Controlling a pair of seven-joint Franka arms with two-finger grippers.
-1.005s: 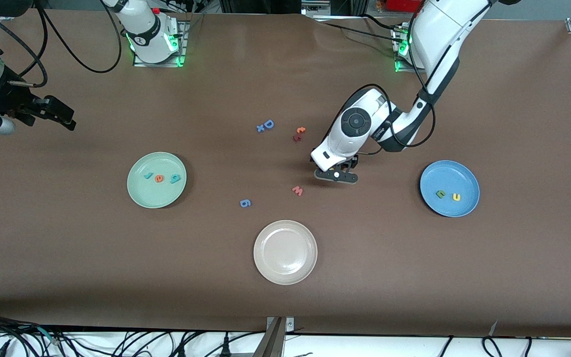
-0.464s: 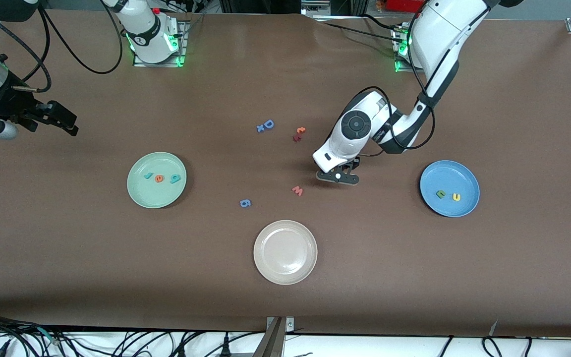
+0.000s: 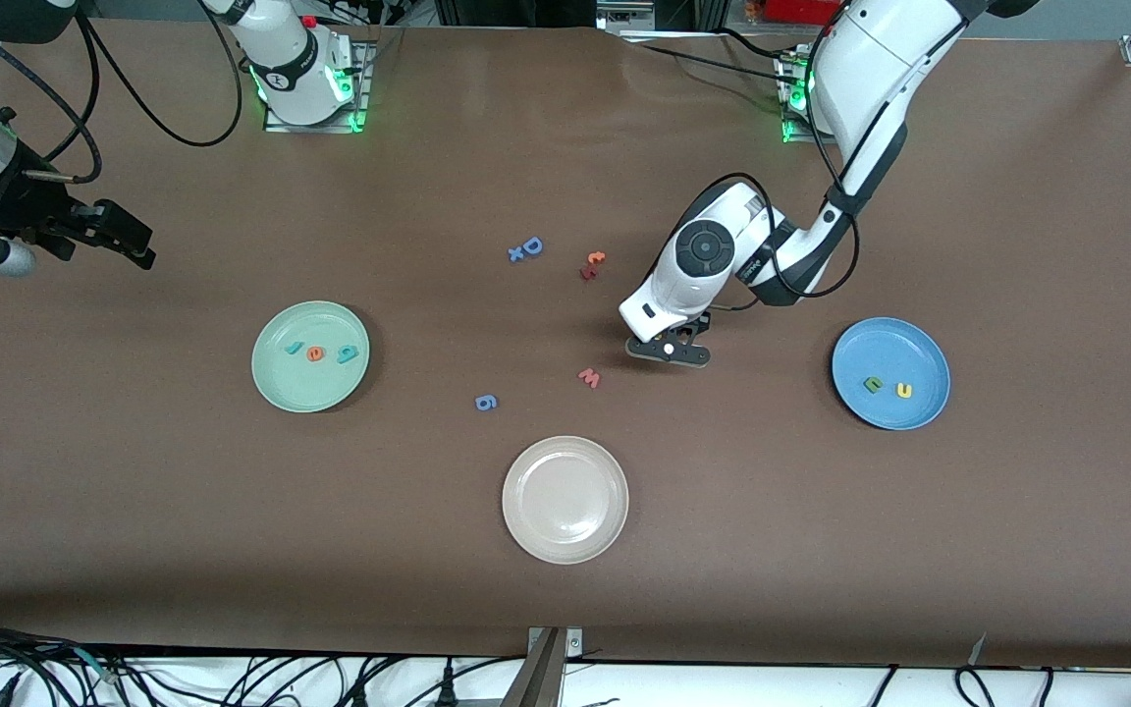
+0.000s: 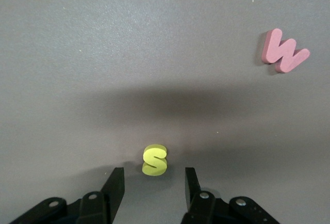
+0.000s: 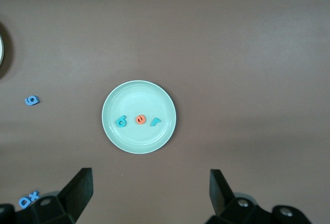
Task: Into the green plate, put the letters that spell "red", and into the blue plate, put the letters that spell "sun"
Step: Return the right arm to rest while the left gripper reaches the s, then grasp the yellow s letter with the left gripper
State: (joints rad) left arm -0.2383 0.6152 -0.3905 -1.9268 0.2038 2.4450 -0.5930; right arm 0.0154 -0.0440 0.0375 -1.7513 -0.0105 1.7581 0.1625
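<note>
A yellow s (image 4: 154, 160) lies on the table just ahead of my left gripper (image 4: 153, 181), centred between the fingertips. The jaws are open and low, with a gap on each side of the letter. In the front view the left gripper (image 3: 669, 352) hides the s. The green plate (image 3: 310, 388) holds a teal r (image 3: 294, 348), an orange e (image 3: 315, 353) and a teal d (image 3: 347, 354). The blue plate (image 3: 894, 339) holds a green n (image 3: 874, 385) and a yellow u (image 3: 904, 390). My right gripper (image 3: 134, 245) waits open and empty over the right arm's end of the table.
A pink w (image 3: 589, 377) lies close beside the left gripper. A blue g (image 3: 486, 402) lies nearer the green plate, and a cream-white plate (image 3: 565, 457) nearer the camera. A blue D with an x (image 3: 526, 248) and two small red-orange letters (image 3: 592, 263) lie farther back.
The left gripper's jaws have narrowed around the s and the hand has settled slightly. The right arm shifted a little early on, then stayed still.
</note>
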